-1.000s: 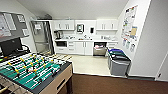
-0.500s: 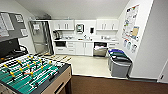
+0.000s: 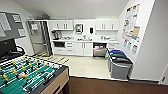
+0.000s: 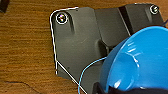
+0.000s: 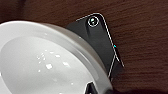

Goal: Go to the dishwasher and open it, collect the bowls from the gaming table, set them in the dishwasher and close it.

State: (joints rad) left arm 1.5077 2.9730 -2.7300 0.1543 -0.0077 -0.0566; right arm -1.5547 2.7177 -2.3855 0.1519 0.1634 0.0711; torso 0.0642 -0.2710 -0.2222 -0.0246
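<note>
Across the pale kitchen floor (image 3: 82,65) from the green foosball table (image 3: 27,76), the dishwasher (image 3: 99,49) stands open in the white cabinet run (image 3: 75,48), with grey bins (image 3: 119,65) near it along the wall. The blue bowl (image 4: 136,60) shows close against the left gripper's dark plate above brown flooring, and the white bowl (image 5: 47,62) sits just as close at the right gripper. Whether either pincer is clamped, together or apart, I cannot tell.

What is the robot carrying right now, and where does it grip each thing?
The left wrist view shows a blue bowl, the right a white bowl; each seems carried at its rim, though the fingers are hard to see.
</note>
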